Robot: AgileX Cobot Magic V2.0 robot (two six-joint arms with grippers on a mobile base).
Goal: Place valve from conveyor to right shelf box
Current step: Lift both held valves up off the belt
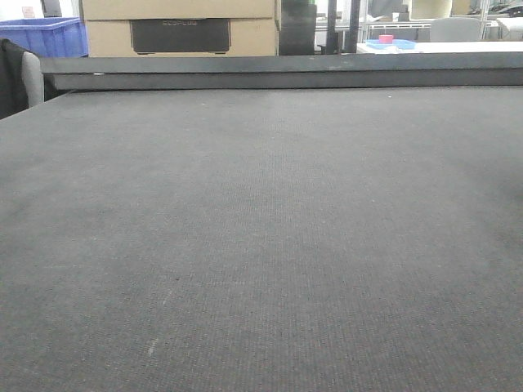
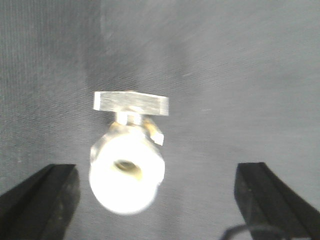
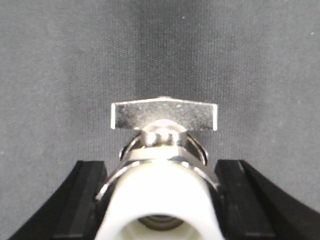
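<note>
Conveyor (image 1: 261, 245): fills front view with dark woven belt up to raised rail (image 1: 278, 72); shows no valve and no arm. Beyond conveyor's far rail, blue crate (image 1: 41, 37) and cardboard box (image 1: 180, 28).

Left wrist view: looks down on loose valve (image 2: 127, 175), blurred, lying on conveyor, white end toward camera, flat T-handle (image 2: 131, 103) on top. Left tool (image 2: 155, 172) spread wide, black fingers (image 2: 45, 200) well apart from body on either side, touching nothing.

Right wrist view: shows gripped valve (image 3: 160, 195) over conveyor, white end toward camera, handle crosswise above body. Right tool (image 3: 160, 170) narrowed onto it, pads (image 3: 90, 200) against both flanks of round body. Cannot tell whether lifted off conveyor or resting on it.

Handling, by judgement: probably part metal, part white plastic, stiff, heavy for its bulk, smooth and rounded, so apt to roll on conveyor or twist between pads. Best taken across body just under handle, not by thin handle, liable to turn. Right shelf box nowhere in view.
</note>
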